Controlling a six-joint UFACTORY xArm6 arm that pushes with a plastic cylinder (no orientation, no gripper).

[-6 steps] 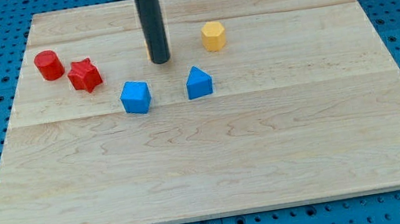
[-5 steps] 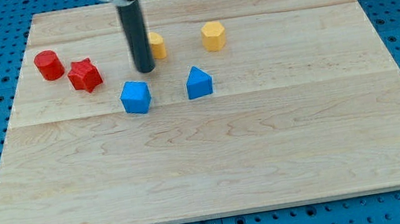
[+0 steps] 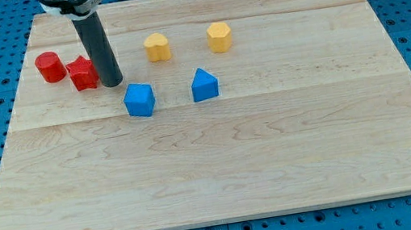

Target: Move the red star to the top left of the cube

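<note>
On the worktop (image 3: pixel 221 162), the blue cube (image 3: pixel 139 100) and a blue wedge-like block (image 3: pixel 203 84) are seen nearest. Just beyond, my tip (image 3: pixel 113 83) is pressed against the red star (image 3: pixel 83 73), partly hiding it; its pointing cannot be told. A red cylinder (image 3: pixel 50 66) lies left, two yellow blocks (image 3: pixel 157 47) (image 3: pixel 219 37) farther right. No jaws are fitted.

tip (image 3: pixel 112 83) against red star's (image 3: pixel 83 74) right side, rod covers that edge | red cylinder (image 3: pixel 50 66) just left of star blocks leftward path | blue cube (image 3: pixel 139 100) near, lower right of tip | bare board (image 3: pixel 222 170) across bottom half | yellow blocks (image 3: pixel 156 47) (image 3: pixel 219 37) and blue wedge-like block (image 3: pixel 203 84) well right
</note>
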